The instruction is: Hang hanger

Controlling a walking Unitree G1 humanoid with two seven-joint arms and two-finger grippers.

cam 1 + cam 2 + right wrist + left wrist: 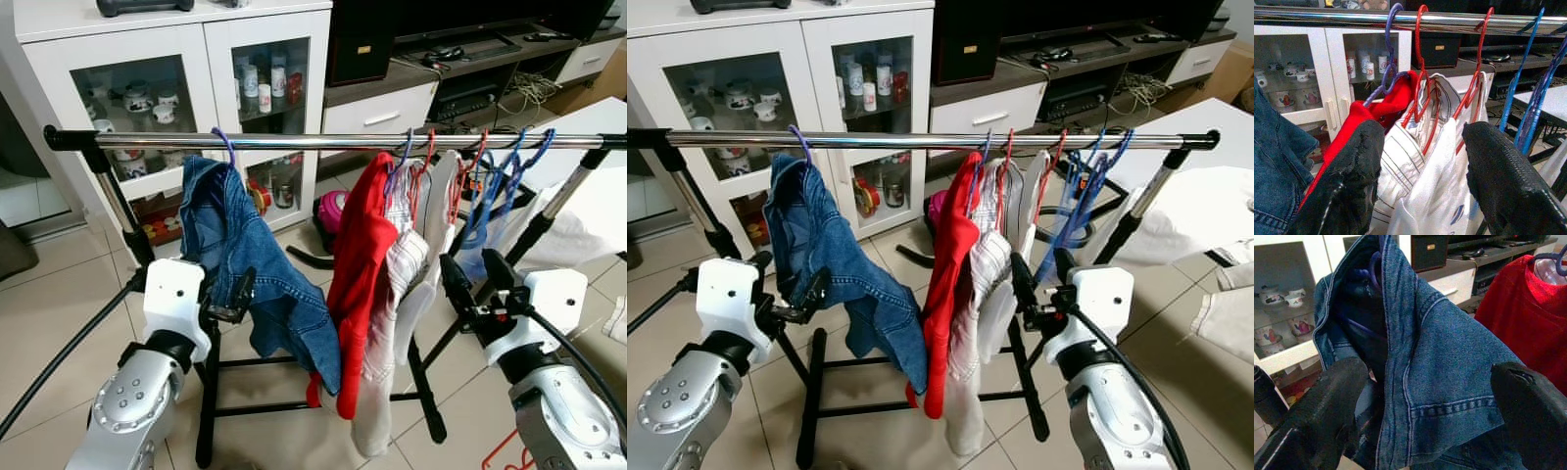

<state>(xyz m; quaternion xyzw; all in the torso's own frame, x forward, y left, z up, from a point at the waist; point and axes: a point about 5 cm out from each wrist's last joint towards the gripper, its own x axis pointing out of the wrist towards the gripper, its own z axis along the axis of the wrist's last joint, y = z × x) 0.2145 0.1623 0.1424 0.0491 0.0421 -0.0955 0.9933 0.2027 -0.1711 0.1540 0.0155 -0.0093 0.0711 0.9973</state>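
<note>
Denim garment (250,269) hangs on its purple hanger (226,145), hooked over the rail (323,141); left gripper (227,299) fingers apart beside it, right gripper (470,279) fingers apart too. Best withdraw gently, avoiding snags.

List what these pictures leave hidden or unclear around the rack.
- Purple hanger in the left eye view: its body sits inside the denim jacket.
- Rail, right eye view: left end cut off by the picture edge.
- Cups behind cabinet glass: too small to tell the patterns' fine detail.
</note>
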